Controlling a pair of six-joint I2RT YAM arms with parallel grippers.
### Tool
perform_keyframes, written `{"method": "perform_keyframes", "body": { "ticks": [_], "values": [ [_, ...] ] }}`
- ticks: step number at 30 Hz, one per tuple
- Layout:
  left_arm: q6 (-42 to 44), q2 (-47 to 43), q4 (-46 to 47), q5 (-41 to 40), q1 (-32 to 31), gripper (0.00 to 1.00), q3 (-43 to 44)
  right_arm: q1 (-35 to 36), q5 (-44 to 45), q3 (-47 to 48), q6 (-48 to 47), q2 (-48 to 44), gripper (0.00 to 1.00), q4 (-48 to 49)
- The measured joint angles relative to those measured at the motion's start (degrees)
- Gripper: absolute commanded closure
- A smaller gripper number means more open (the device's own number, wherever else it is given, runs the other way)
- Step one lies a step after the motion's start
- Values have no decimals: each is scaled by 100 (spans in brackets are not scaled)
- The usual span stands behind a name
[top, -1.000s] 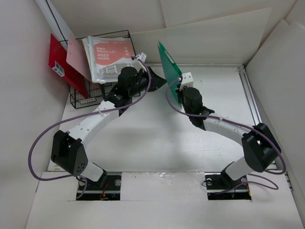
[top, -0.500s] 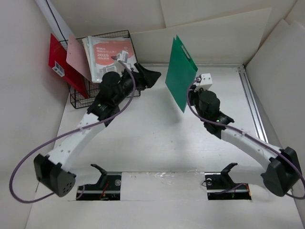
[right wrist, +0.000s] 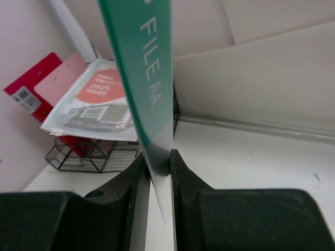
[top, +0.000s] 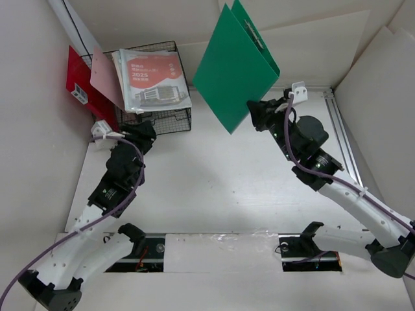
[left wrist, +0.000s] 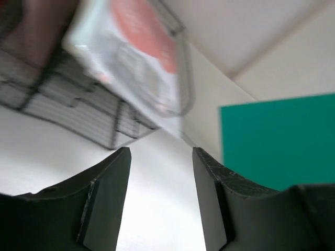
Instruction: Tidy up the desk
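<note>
My right gripper (top: pixel 254 111) is shut on the lower edge of a green A4 file folder (top: pixel 235 65) and holds it upright, high above the white desk (top: pixel 214 181). In the right wrist view the folder (right wrist: pixel 141 78) stands edge-on, pinched between my fingers (right wrist: pixel 184 172). My left gripper (top: pixel 144 135) is open and empty, high over the desk just in front of the black wire basket (top: pixel 170 118). In the left wrist view its gripper (left wrist: pixel 161 157) frames bare desk, with the basket (left wrist: pixel 78 112) at upper left and the green folder (left wrist: pixel 277 141) at right.
The wire basket holds an orange-and-white 2025 booklet (top: pixel 154 79), a pink sheet (top: pixel 107 78) and a red folder (top: pixel 81 87), at the back left. A metal rail (top: pixel 342 139) runs along the desk's right edge. Upright white boards surround the desk.
My right gripper lifted the green folder up and back, toward the rear wall. My left arm pulled back and left from the basket's front, its gripper now by the basket's near-left corner.
</note>
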Motion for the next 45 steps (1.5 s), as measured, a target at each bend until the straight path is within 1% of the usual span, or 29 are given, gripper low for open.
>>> {"method": "perform_keyframes", "body": {
  "ticks": [1, 3, 7, 8, 9, 13, 15, 16, 18, 19, 20, 21, 22, 25, 26, 27, 28, 30, 32, 34, 37, 39, 40, 42, 45],
  "values": [
    [-111, -90, -186, -295, 2, 58, -96, 31, -70, 33, 0, 4, 100, -17],
    [-271, -251, -525, -774, 2, 62, -267, 90, -219, 87, 0, 20, 100, -81],
    [-367, -251, -881, -1294, 2, 61, -417, 155, -595, 289, 37, 111, 100, -212],
    [-413, -160, -918, -1381, 2, 61, -417, 173, -708, 345, 66, 131, 100, -221],
    [-446, -26, -957, -1410, 2, 59, -415, 201, -809, 398, 87, 149, 100, -225],
    [-479, 977, -1121, -1316, 44, 59, -291, 411, -1082, 439, 131, 127, 100, -223],
    [-463, 1381, -1097, -975, 310, 59, -267, 474, -1165, 398, 133, 79, 100, -236],
    [-391, 1453, -1016, -527, 638, 62, -280, 494, -1209, 358, 138, 35, 100, -251],
    [-304, 1421, -667, 396, 1517, 65, -280, 509, -1263, 341, 146, -26, 100, -299],
    [-278, 1360, -483, 699, 1873, 65, -280, 509, -1292, 341, 146, -39, 100, -297],
    [-258, 1250, -341, 916, 2100, 65, -280, 509, -1311, 341, 146, -50, 100, -293],
    [-243, 1113, -267, 1108, 2173, 65, -278, 511, -1314, 341, 146, -52, 100, -293],
    [-227, 944, -243, 1292, 2162, 65, -275, 514, -1311, 341, 149, -52, 100, -295],
    [-197, 374, -271, 1700, 2076, 55, -258, 516, -1270, 341, 151, 9, 100, -306],
    [-184, 197, -286, 1827, 2068, 45, -254, 516, -1244, 341, 151, 59, 100, -293],
    [-155, 11, -302, 1998, 2065, 40, -234, 520, -1231, 343, 151, 138, 100, -284],
    [-116, -125, -330, 2184, 2065, 33, -181, 527, -1228, 343, 146, 225, 100, -289],
    [-4, -214, -402, 2638, 2059, 24, 74, 555, -1257, 343, 120, 437, 100, -321],
    [131, -175, -334, 3169, 2052, 23, 400, 581, -1298, 343, 76, 619, 100, -435],
    [214, -138, -109, 3751, 2052, 21, 505, 586, -1305, 341, 13, 717, 100, -533],
    [236, -131, 413, 4581, 2050, 21, 306, 586, -1283, 341, -24, 673, 100, -592],
    [210, -61, 881, 5281, 2024, 16, 0, 592, -1285, 341, -26, 603, 100, -684],
    [195, 11, 1019, 5532, 1982, 16, -96, 614, -1261, 341, -26, 564, 100, -732],
    [177, 173, 1180, 5904, 1838, 14, -168, 686, -1172, 337, -26, 485, 100, -817],
    [177, 404, 1233, 6194, 1641, 14, -166, 837, -922, 334, -26, 468, 100, -911]
  ]
}}
